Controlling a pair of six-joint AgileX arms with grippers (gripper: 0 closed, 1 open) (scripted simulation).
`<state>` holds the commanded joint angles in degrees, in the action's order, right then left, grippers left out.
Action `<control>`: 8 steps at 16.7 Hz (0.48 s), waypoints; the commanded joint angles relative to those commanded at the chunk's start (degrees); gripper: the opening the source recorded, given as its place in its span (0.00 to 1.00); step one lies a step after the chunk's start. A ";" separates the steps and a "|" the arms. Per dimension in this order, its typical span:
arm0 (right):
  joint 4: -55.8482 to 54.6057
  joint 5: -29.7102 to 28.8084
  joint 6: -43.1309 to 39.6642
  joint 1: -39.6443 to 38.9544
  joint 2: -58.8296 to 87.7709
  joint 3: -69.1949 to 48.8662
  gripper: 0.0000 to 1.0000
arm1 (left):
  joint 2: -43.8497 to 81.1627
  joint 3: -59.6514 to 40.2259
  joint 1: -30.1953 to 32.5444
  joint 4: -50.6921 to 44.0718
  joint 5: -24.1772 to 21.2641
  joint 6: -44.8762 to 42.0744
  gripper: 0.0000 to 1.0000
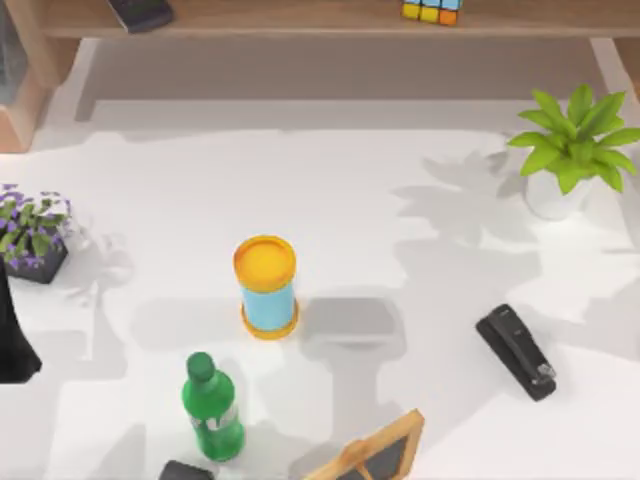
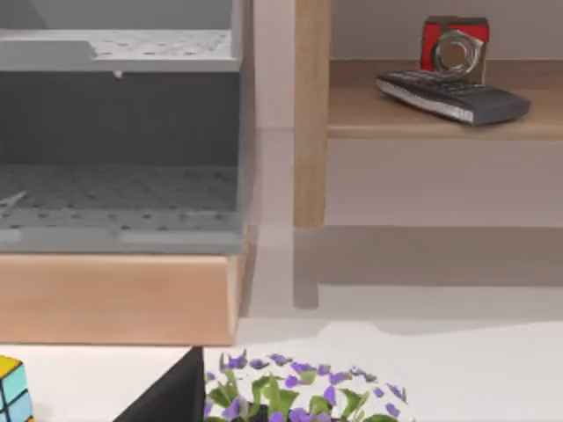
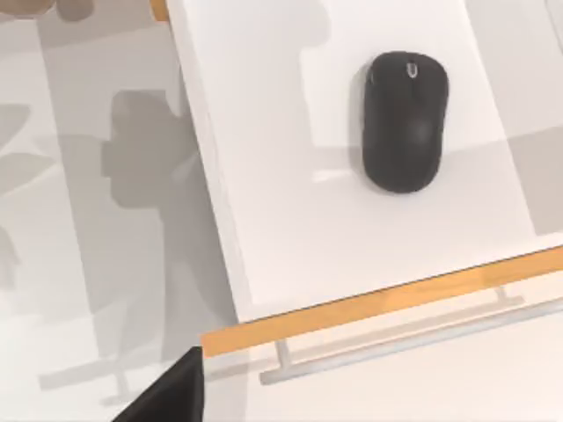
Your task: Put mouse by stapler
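- The black mouse (image 3: 405,120) lies alone in a white drawer with an orange-wood front edge (image 3: 369,308) and a metal handle, in the right wrist view.
- The one stapler (image 1: 516,351) lies on the white table (image 1: 330,190), right side, near one leafy potted plant (image 1: 572,145).
- One yellow-lidded blue can (image 1: 267,287), one green bottle (image 1: 212,409), no readable label.
- Can't tell either gripper's finger state.

Top view: we look down at a slant on worktop (image 1: 330,200). Left wrist view faces shelf (image 2: 440,114), shares purple flowers (image 2: 299,400). Right wrist view looks down, close, on mouse (image 3: 405,120).
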<state>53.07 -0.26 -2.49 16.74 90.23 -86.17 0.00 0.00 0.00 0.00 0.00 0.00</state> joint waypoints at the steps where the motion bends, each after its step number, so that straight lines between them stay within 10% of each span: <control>1: 2.92 -0.01 -0.31 0.67 6.07 -5.59 1.00 | 0.00 0.00 0.00 0.00 0.00 0.00 1.00; 8: 18.36 -0.66 -1.42 4.01 41.84 -39.43 1.00 | 0.00 0.00 0.00 0.00 0.00 0.00 1.00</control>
<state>71.43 -0.93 -3.91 20.75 132.07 -125.60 0.00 0.00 0.00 0.00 0.00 0.00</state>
